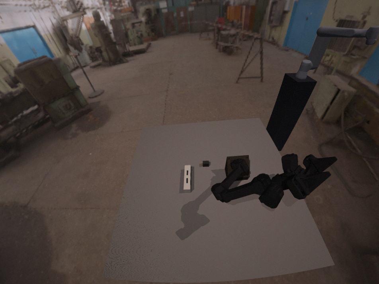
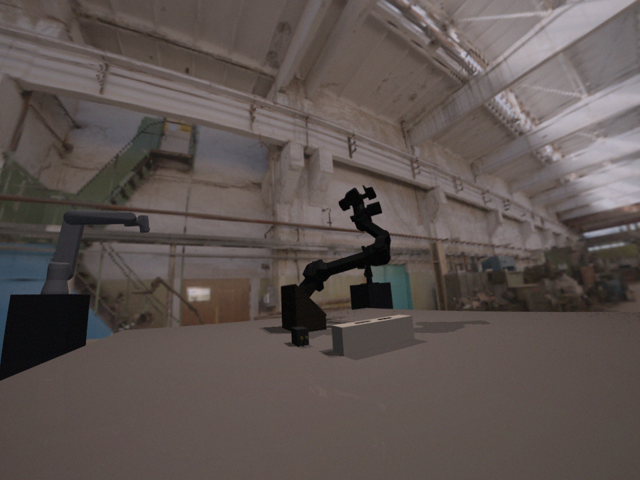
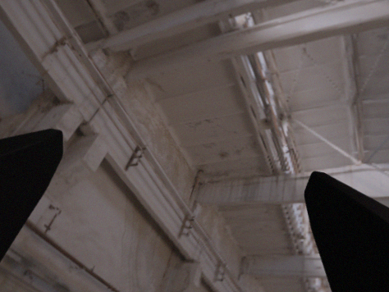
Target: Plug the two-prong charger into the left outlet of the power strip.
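Observation:
The small black charger (image 1: 206, 163) (image 2: 298, 335) lies on the table, its two brass prongs pointing toward the power strip's side. The white power strip (image 1: 185, 185) (image 2: 377, 335) lies near it, with two dark outlet slots in its top face. Charger and strip are apart. My gripper (image 1: 333, 166) (image 3: 188, 163) is open and empty, raised high and far from both, on the arm's other side in the top view. The wrist view shows both black fingers wide apart against the hall's ceiling and wall, with neither charger nor strip in it.
The arm's dark base block (image 1: 227, 168) (image 2: 295, 310) stands on the grey table top (image 1: 159, 244) (image 2: 310, 413), close to the charger. A grey second arm (image 1: 318, 51) (image 2: 66, 253) stands on a tall black pedestal (image 1: 289, 106) (image 2: 44, 330) beside the table.

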### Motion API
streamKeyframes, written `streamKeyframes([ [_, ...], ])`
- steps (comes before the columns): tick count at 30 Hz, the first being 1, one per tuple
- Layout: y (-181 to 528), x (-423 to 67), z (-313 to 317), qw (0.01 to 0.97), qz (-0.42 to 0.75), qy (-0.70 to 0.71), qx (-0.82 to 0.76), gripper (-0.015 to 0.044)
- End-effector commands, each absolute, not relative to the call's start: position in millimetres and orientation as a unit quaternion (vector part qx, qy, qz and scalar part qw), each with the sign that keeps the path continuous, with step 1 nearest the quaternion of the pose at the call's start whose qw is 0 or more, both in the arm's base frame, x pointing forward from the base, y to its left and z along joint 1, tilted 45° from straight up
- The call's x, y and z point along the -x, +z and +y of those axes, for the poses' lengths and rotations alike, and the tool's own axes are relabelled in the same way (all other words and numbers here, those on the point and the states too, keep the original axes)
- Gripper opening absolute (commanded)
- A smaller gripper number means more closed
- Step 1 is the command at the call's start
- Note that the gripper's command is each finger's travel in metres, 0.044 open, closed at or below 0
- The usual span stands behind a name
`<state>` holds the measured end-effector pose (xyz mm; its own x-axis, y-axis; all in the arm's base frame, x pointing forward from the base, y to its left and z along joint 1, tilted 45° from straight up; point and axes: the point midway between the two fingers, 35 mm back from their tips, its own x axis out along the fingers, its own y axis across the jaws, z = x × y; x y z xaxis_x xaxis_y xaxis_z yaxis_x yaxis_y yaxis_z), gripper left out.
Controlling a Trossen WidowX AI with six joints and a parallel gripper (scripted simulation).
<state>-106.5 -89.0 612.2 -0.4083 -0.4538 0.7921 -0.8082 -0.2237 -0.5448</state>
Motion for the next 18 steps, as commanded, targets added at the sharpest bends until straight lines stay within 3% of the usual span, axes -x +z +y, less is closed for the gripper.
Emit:
streamKeyframes([
  [1, 600, 125, -110, 0.092, -0.595, 0.6, -0.526, 0.044],
  [18, 550, 160, -184, -0.082, -0.574, 0.623, -0.525, 0.044],
])
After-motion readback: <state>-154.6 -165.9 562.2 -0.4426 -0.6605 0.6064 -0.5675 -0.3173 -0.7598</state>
